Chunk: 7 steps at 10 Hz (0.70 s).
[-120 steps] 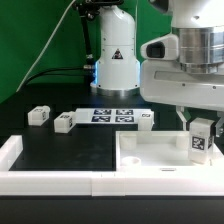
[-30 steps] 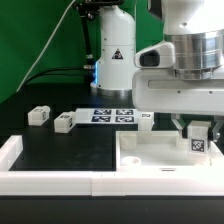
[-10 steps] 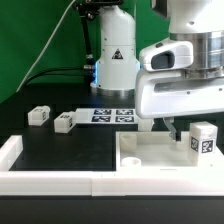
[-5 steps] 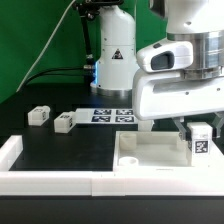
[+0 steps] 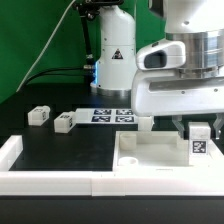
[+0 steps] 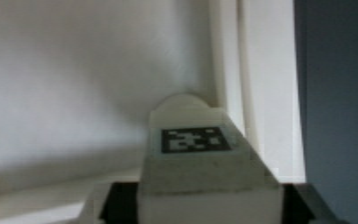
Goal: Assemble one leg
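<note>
A white leg [image 5: 200, 143] with a black-and-white tag stands upright on the far right part of the large white tray-like piece [image 5: 150, 160]. My gripper [image 5: 198, 128] comes down on it from above and is shut on its top. In the wrist view the leg [image 6: 197, 150] fills the middle with its tag facing the camera, and the dark fingers [image 6: 123, 203] press on both sides of it, gripper [image 6: 197, 203]. Three more legs lie on the black table: two at the exterior view's left [image 5: 39, 115] [image 5: 64, 121] and one by the marker board [image 5: 146, 119].
The marker board [image 5: 112, 115] lies at the back middle, in front of the arm's base [image 5: 113, 60]. A white raised rim [image 5: 12, 150] borders the table at the exterior view's left and front. The tray-like piece has a round recess [image 5: 133, 159].
The gripper has turned slightly with the leg held in it, so the tag faces more squarely forward. The leg stays at the same spot on the tray-like piece. The other legs have not moved.
</note>
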### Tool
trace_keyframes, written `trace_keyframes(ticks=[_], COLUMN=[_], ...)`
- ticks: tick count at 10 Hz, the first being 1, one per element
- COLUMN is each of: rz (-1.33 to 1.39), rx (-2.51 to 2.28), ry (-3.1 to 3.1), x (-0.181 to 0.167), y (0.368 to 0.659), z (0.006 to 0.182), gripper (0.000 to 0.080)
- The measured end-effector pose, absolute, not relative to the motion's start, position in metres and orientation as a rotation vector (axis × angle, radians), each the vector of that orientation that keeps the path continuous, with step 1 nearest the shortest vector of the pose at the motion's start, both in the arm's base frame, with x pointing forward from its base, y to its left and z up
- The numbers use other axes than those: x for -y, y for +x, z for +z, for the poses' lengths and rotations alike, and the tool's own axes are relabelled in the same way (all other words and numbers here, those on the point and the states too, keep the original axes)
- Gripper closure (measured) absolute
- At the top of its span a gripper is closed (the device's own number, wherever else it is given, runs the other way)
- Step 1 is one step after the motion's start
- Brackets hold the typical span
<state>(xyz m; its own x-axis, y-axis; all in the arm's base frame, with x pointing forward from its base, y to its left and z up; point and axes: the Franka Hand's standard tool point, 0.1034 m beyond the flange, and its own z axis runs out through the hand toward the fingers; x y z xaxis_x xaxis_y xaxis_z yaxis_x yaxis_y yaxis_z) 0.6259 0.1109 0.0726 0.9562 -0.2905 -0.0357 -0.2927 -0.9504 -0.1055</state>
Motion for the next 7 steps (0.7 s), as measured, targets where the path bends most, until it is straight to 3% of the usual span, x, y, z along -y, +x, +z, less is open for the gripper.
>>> trace_keyframes(ticks=[3, 7], rz=[0.015, -0.005], rx=[-0.970, -1.260], ry=[-2.915, -2.846], x=[-0.098, -0.084], y=[0.622, 0.621], z=[0.071, 0.071], gripper=[0.0500, 0.0481])
